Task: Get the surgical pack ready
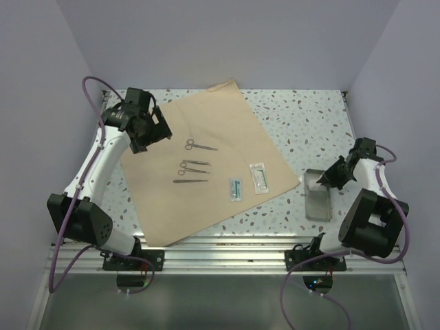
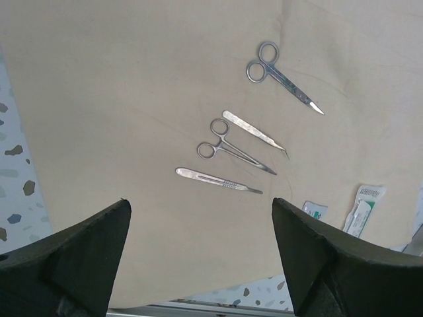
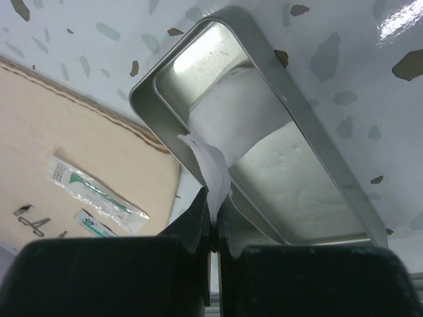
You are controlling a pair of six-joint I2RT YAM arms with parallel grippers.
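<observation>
The right hand (image 3: 213, 224) fills the bottom of its own wrist view, its two dark fingers (image 3: 192, 231) pressed together and pinching a corner of white gauze (image 3: 258, 132). The rest of the gauze lies inside a shallow metal tray (image 3: 165, 76), which sits on the speckled table (image 1: 309, 117) just off the right edge of the tan sheet.

The left hand (image 2: 200, 205) is spread wide and holds nothing; its fingertips (image 2: 99, 244) hang above the sheet near its left side.

The surgical pack (image 1: 172, 199) is a large tan sheet, lying flat and unfolded on the table, turned so that one corner points toward the back wall and another toward the arms' bases. Laid out on it near the middle are a pair of scissors (image 1: 199, 146), and below them ring-handled forceps (image 1: 192, 170) with a slim steel tool on either side. To their right, two small sealed packets (image 1: 236, 188) lie side by side near the sheet's right edge, close to the tray. Seen from above, the right hand (image 1: 330, 177) hovers at the tray's far end.
</observation>
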